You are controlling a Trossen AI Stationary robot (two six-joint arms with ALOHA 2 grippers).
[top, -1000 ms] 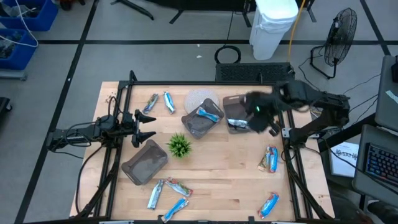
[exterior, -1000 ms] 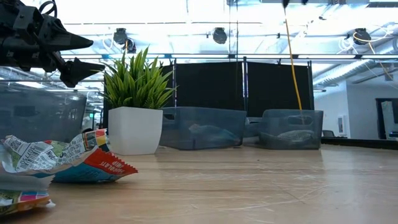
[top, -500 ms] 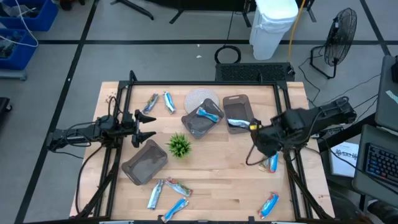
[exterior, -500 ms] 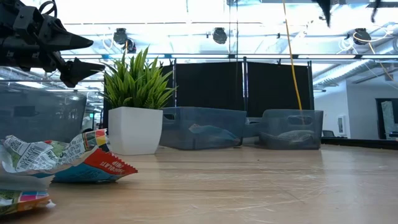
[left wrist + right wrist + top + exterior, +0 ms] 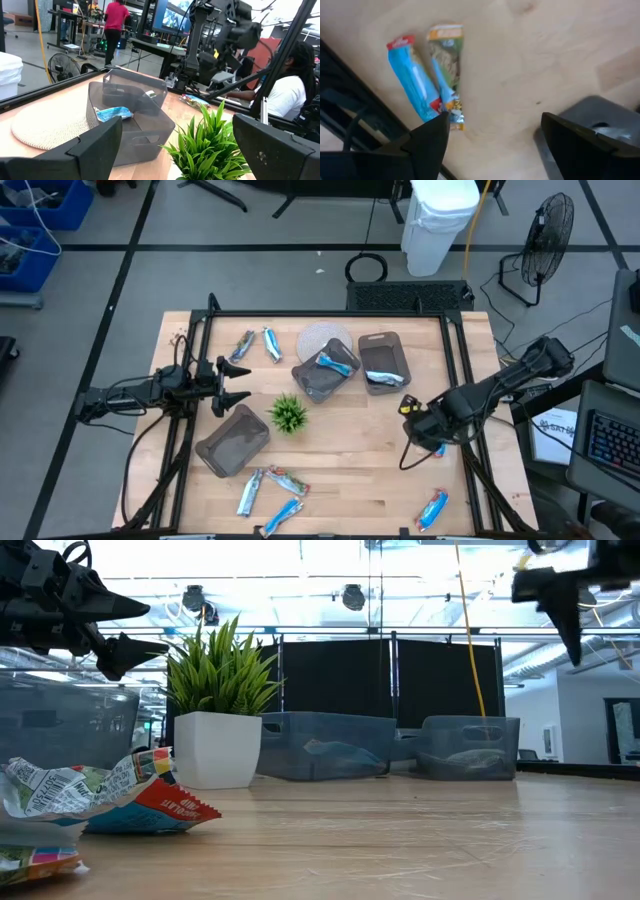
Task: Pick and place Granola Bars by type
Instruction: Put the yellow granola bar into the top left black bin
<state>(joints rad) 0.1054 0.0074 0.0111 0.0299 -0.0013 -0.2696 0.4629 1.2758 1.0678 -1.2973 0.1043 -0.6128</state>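
Granola bars lie scattered on the wooden table: two far left (image 5: pixel 258 344), several near the front edge (image 5: pixel 270 495), one at the near right (image 5: pixel 432 508). One lies in each of two grey trays (image 5: pixel 335 363) (image 5: pixel 380 378). A blue bar (image 5: pixel 415 80) and a green-orange bar (image 5: pixel 446 65) lie side by side at the right edge. My right gripper (image 5: pixel 425 425) (image 5: pixel 492 145) hangs open above them, pointing down, nothing between its fingers. My left gripper (image 5: pixel 243 385) (image 5: pixel 175 150) waits open and level at the table's left.
A third grey tray (image 5: pixel 233 440) stands at the near left with nothing showing in it. A small green plant in a white pot (image 5: pixel 289 414) stands mid-table. A round woven mat (image 5: pixel 318 337) lies at the far side. The black frame rail (image 5: pixel 465 430) runs beside the right-hand bars.
My right gripper has swung from above the far right tray toward the table's near right and come down, now hanging over the two bars at the right edge. It has dropped into the top of the low view. The bar in that tray lies uncovered.
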